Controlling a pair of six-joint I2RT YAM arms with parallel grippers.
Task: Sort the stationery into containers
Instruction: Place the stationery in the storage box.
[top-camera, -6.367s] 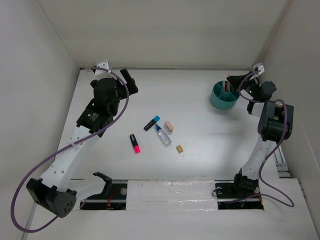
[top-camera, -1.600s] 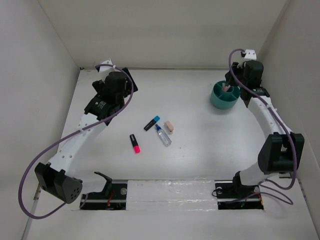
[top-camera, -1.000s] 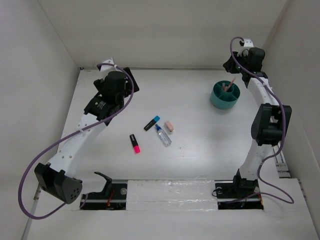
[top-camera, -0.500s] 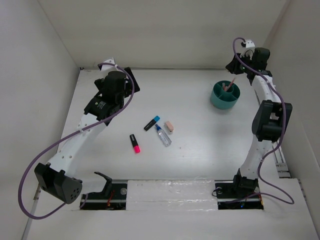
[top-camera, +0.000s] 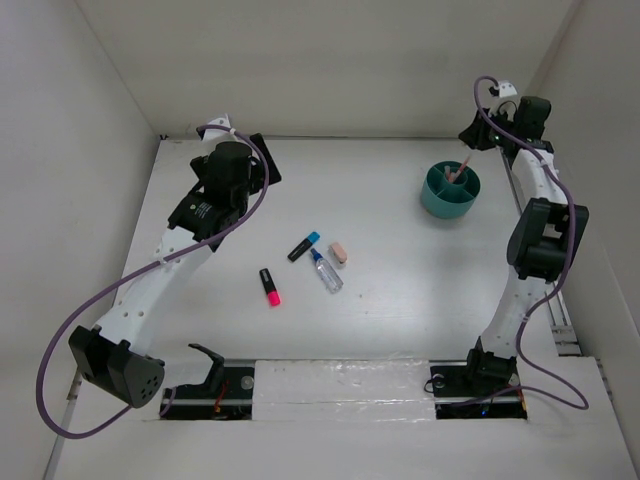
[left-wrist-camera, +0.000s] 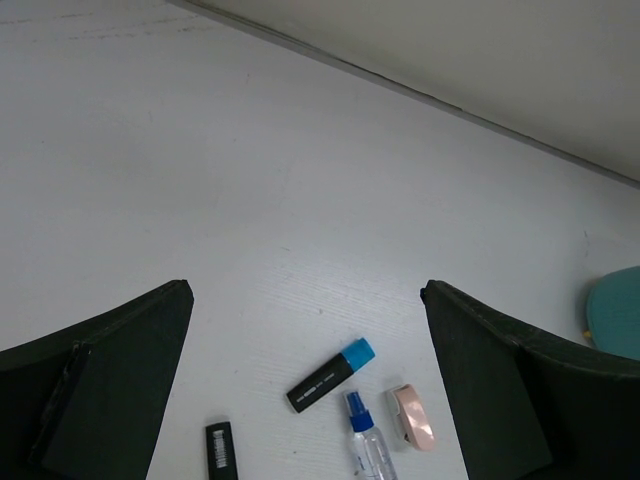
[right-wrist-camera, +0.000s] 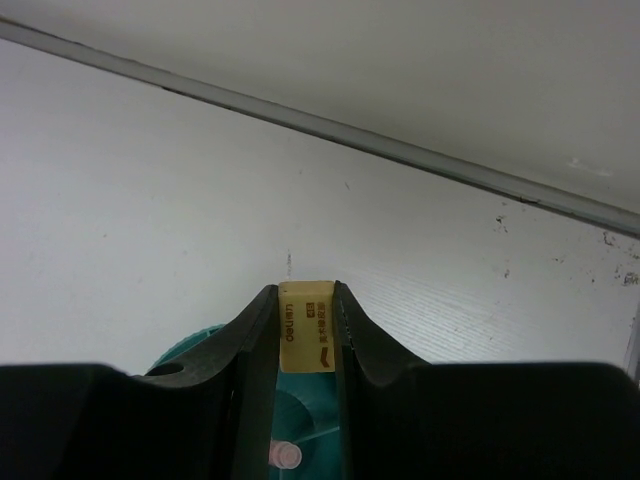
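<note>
Right end effector clamps tan block — raised near teal organiser — left end effector spread wide.

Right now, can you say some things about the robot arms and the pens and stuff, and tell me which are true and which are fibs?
1. The right arm's jaws are shut on the tan block. True.
2. The left arm's jaws are holding the blue-capped marker. False: those jaws are wide open with nothing in them, and the marker lies on the table.
3. The pink eraser is inside the teal organiser. False: it lies on the table, right beside the clear bottle.
4. A pencil is standing in the teal organiser. True.
</note>
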